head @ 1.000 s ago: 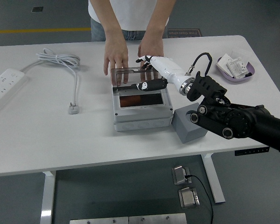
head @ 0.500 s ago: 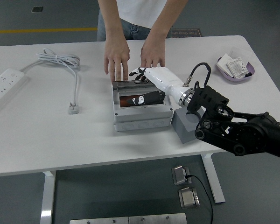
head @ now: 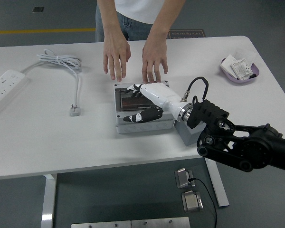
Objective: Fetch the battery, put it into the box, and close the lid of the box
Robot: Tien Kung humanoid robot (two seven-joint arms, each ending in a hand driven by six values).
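Observation:
A grey box (head: 128, 124) stands at the table's middle with its tinted clear lid (head: 129, 99) lying down flat over it. My right hand (head: 145, 101), white with black fingertips, rests palm down on the lid, fingers spread across it and holding nothing. The battery shows dimly through the lid; the hand and the dark lid cover the box's inside. A person at the far side holds both hands (head: 116, 53) raised over the table just behind the box, apart from it. My left arm is out of view.
A grey block (head: 186, 134) sits right of the box, under my right forearm. A purple dish (head: 239, 69) with small packets is at the far right. A white power strip (head: 4, 87) and coiled cable (head: 61, 61) lie at the left.
The lid has swung from upright down flat onto the box under my right hand. The person's hands have left the lid and drawn back toward the far edge.

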